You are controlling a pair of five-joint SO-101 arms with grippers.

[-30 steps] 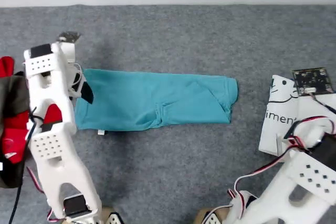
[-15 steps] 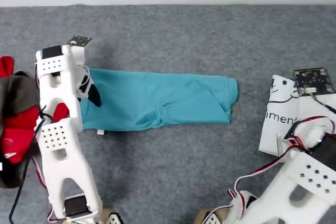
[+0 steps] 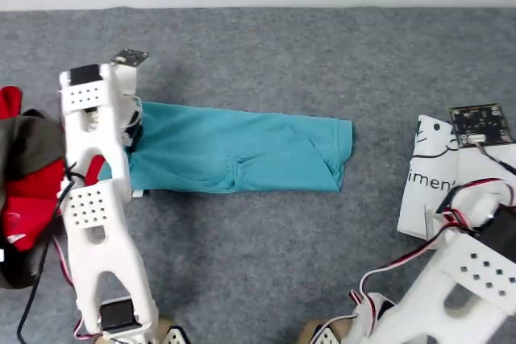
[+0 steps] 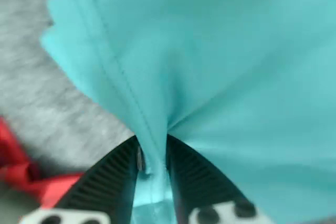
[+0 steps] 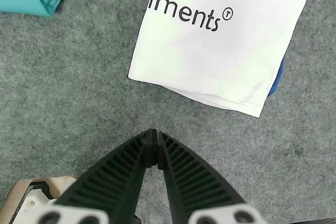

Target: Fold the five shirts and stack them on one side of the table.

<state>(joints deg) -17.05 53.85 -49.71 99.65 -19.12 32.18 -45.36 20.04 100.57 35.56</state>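
long shirt [image 3: 242, 155]: we see plain teal
folded shirt [image 5: 226, 40]: white, dark lettering
table [image 3: 266, 54]: we see flecked grey
clothes pile [image 3: 24, 199]: red, dark

Item 1: teal shirt [image 3: 242, 155], folded into a long band, flat across the bench [image 3: 266, 263]. I see one end bunched and pinched in the left gripper [image 4: 152, 150] jaws.
Item 2: white shirt [image 5: 226, 40], folded, dark lettering up, on a blue garment [image 5: 278, 80], right side.
Item 3: red-and-dark heap [image 3: 24, 191], crumpled, left edge.
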